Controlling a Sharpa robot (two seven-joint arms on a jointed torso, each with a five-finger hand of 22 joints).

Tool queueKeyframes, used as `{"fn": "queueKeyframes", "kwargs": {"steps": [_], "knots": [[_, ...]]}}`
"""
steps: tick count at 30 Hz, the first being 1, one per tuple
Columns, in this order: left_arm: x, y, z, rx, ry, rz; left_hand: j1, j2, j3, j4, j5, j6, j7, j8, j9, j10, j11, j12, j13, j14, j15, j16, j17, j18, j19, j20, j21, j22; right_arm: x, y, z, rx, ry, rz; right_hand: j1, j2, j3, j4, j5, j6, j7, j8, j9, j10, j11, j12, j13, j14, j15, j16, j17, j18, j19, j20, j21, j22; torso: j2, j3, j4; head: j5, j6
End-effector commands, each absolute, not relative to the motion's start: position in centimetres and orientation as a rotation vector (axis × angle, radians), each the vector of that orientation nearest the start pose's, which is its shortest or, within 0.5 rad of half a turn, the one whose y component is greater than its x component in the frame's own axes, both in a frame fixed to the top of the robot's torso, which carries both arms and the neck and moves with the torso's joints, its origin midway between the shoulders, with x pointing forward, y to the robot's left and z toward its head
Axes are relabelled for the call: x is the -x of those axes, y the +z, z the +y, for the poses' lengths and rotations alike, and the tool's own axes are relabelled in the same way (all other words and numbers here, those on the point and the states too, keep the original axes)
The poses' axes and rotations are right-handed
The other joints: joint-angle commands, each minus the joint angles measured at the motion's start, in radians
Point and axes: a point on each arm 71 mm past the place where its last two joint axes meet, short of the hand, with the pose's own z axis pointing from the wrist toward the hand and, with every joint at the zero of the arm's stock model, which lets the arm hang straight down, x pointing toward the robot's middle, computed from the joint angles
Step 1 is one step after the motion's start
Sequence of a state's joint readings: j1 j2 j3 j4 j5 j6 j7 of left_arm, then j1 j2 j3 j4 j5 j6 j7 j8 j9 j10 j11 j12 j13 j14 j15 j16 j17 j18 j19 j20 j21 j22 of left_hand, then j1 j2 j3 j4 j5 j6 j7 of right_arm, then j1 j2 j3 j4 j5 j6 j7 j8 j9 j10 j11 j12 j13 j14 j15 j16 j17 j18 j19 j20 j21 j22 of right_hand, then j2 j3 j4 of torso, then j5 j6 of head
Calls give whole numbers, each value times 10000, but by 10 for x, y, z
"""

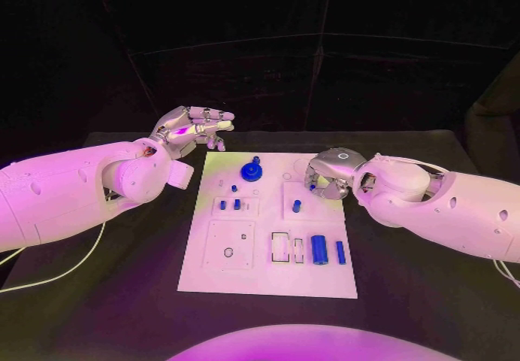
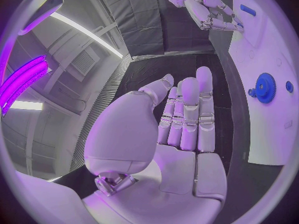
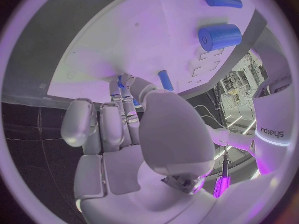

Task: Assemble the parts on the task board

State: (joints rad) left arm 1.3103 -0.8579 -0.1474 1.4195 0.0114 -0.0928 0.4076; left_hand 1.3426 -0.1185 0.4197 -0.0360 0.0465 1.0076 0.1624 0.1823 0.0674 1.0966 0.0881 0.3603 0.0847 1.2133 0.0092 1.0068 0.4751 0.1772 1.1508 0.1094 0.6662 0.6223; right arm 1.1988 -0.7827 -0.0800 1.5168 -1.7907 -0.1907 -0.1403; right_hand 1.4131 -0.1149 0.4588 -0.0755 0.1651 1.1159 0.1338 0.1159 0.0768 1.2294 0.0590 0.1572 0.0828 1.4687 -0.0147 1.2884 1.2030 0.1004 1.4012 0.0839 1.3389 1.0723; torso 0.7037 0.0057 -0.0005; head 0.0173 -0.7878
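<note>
Where it stands, gear (image 1: 252,172) is blue.

Gear (image 1: 252,170) at task board's (image 1: 206,278) far end, two cylinders (image 1: 320,250) perhaps lying near right

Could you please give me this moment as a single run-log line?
left hand: open, above table beyond task board | right hand: over board's right side, pinching small blue part | blue gear: on board

Head camera overhead; wrist cameras close behind palms; all share task board (image 1: 269,226).
</note>
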Motion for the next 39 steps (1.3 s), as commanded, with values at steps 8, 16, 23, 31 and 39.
{"fn": "queueKeyframes", "kwargs": {"steps": [8,16,23,31,39], "knots": [[-509,-165,240,10231,-16338,14818,47,85,-76,-20,28,-43,33,-3,-8,-83,21,46,-10,-82,-7,-44,-23,52,-70,1,-76,-21,-470,-195,-167,4976,5246,16249,0,127,74,-4,-81,86,25,19,11,79,23,36,5,464,-77,62,-7,-108,50,-10,46,12,2,-10,1,-10,18],[-509,-165,241,10229,-16353,14821,47,85,-76,-20,28,-43,33,-3,-8,-83,21,46,-10,-82,-7,-44,-23,52,-70,1,-76,-21,-463,-189,-174,4592,5549,16266,0,127,84,-10,-95,86,25,12,9,73,23,31,4,462,-78,58,-18,-109,49,-12,53,20,0,-15,18,25,4],[-510,-165,242,10212,-16353,14762,47,85,-76,-20,28,-43,33,-3,-8,-83,21,46,-10,-82,-7,-44,-23,52,-70,1,-76,-21,-449,-164,-164,4093,6862,15259,-4,119,105,-22,-105,65,36,-18,0,47,33,13,0,459,-75,65,-24,-110,44,-16,64,31,0,-6,-14,130,-18],[-510,-165,240,10178,-16401,14742,61,92,-92,-31,28,-48,38,-4,-7,-94,25,58,-10,-83,-6,-44,-31,53,-65,2,-87,-30,-435,-150,-143,3981,8122,14540,24,114,175,-70,-55,36,54,-71,-14,5,52,-18,-6,456,-63,90,-24,-118,42,-14,100,84,-7,-30,12,212,-16],[-510,-164,238,10153,-16424,14719,61,92,-92,-31,28,-48,38,-4,-7,-94,25,58,-10,-83,-6,-44,-31,53,-65,2,-87,-30,-430,-151,-117,4323,8803,14685,26,114,187,-77,-38,37,59,-78,-16,2,56,-20,-6,456,-60,98,-19,-118,38,-13,103,86,11,-33,8,487,-25]]}}
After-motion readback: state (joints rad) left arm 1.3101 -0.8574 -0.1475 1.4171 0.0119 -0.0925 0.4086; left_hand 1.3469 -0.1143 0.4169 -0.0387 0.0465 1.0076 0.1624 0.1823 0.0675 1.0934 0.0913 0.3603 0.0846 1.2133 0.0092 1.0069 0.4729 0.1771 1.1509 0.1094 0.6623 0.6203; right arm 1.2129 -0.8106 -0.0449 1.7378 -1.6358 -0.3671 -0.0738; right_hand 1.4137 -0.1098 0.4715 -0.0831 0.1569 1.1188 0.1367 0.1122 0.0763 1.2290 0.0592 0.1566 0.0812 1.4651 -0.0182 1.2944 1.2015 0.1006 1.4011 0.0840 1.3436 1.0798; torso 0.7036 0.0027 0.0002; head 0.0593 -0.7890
